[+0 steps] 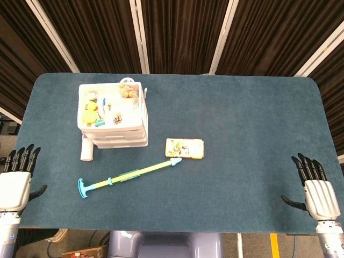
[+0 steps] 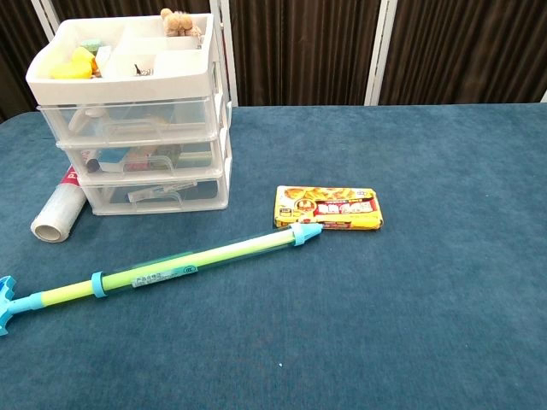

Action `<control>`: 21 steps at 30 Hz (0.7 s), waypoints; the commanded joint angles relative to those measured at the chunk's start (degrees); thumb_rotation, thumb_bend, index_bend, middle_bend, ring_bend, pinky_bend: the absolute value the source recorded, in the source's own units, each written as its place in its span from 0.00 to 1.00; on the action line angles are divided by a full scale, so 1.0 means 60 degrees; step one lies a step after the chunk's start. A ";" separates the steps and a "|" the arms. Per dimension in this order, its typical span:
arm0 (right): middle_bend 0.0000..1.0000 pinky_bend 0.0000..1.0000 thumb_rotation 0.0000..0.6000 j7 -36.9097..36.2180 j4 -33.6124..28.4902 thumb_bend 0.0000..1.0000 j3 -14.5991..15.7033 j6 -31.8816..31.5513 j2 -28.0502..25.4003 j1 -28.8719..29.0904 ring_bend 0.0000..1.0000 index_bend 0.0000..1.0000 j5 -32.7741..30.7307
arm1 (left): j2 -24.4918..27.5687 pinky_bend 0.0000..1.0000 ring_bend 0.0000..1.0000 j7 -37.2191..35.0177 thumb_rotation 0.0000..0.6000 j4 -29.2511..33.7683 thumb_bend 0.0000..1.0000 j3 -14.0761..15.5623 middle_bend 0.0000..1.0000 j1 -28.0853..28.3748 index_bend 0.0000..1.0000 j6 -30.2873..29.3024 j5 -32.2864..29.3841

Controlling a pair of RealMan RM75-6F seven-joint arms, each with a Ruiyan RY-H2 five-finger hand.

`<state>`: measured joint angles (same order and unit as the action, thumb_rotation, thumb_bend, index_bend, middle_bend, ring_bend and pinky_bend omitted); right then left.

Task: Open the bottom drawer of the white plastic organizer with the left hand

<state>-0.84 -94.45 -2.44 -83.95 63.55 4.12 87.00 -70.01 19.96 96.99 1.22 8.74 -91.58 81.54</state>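
Observation:
The white plastic organizer [image 1: 113, 115] [image 2: 132, 120] stands at the table's left, with three stacked clear drawers and an open top tray of small items. Its bottom drawer [image 2: 154, 195] is closed, its handle facing the table's front. My left hand [image 1: 16, 180] hovers at the table's front left edge, fingers spread, holding nothing, well short of the organizer. My right hand [image 1: 317, 191] is at the front right edge, also spread and holding nothing. Neither hand appears in the chest view.
A clear roll [image 1: 87, 149] [image 2: 60, 213] lies against the organizer's front left corner. A long yellow-green and blue tube [image 1: 129, 174] [image 2: 162, 272] lies diagonally in front of it. A yellow packet [image 1: 184, 148] [image 2: 329, 207] sits mid-table.

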 commanded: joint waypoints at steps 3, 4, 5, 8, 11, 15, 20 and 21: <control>0.00 0.00 1.00 0.0038 0.0015 0.09 0.0006 -0.0006 0.0011 0.0004 0.00 0.00 0.0026 | 0.0038 0.04 0.00 -0.0081 1.00 0.0001 0.00 -0.0108 0.00 -0.0036 0.00 0.0157 -0.0053; 0.00 0.00 1.00 0.0043 0.0020 0.09 0.0007 -0.0007 0.0014 0.0003 0.00 0.00 0.0027 | 0.0040 0.04 0.00 -0.0088 1.00 0.0007 0.00 -0.0122 0.00 -0.0039 0.00 0.0178 -0.0057; 0.00 0.00 1.00 0.0043 0.0022 0.09 0.0008 -0.0008 0.0015 0.0001 0.00 0.00 0.0025 | 0.0041 0.04 0.00 -0.0096 1.00 0.0015 0.00 -0.0135 0.00 -0.0043 0.00 0.0195 -0.0058; 0.00 0.00 1.00 0.0007 -0.0005 0.09 0.0004 -0.0013 0.0007 -0.0010 0.00 0.00 0.0004 | 0.0037 0.04 0.00 -0.0112 1.00 0.0021 0.00 -0.0169 0.00 -0.0067 0.00 0.0244 -0.0038; 0.00 0.00 1.00 0.0010 -0.0001 0.09 0.0000 -0.0013 0.0007 -0.0009 0.00 0.00 -0.0001 | 0.0039 0.04 0.00 -0.0111 1.00 0.0041 0.00 -0.0183 0.00 -0.0087 0.00 0.0319 -0.0022; 0.00 0.00 1.00 0.0080 0.0009 0.09 -0.0025 0.0077 0.0039 0.0024 0.00 0.00 -0.0097 | 0.0022 0.05 0.00 -0.0009 1.00 0.0168 0.00 -0.0265 0.00 -0.0046 0.00 0.0601 -0.0204; 0.00 0.00 1.00 0.0071 0.0044 0.09 -0.0031 0.0095 0.0030 0.0015 0.00 0.00 -0.0151 | -0.0145 0.08 0.00 0.0213 1.00 0.0277 0.07 -0.0406 0.00 0.0106 0.00 0.0932 -0.0331; 0.00 0.00 1.00 0.0048 0.0040 0.09 -0.0033 0.0089 0.0024 0.0010 0.00 0.00 -0.0157 | -0.0178 0.12 0.00 0.0232 1.00 0.0304 0.13 -0.0432 0.01 0.0129 0.00 0.0970 -0.0349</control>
<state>-0.51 -94.21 -2.64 -83.40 63.72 4.20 86.09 -70.88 21.19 98.66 -1.19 9.34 -85.97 79.58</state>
